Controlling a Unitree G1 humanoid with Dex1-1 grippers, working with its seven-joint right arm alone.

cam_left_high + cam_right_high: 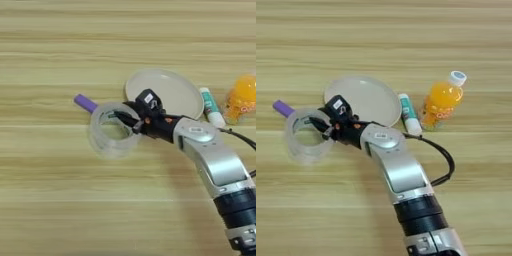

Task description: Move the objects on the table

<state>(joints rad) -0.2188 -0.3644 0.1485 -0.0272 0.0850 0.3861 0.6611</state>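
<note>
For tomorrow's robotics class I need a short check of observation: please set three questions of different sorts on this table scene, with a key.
1. True or false: the glue stick lies between the plate and the juice bottle.
2. Which thing is the right gripper at? A. tape roll B. bottle C. glue stick
3. Fill in: the purple block lies just beyond the roll's far-______ edge.

Key: 1 true; 2 A, one finger reaches inside the ring at its wall; 3 left.
</note>
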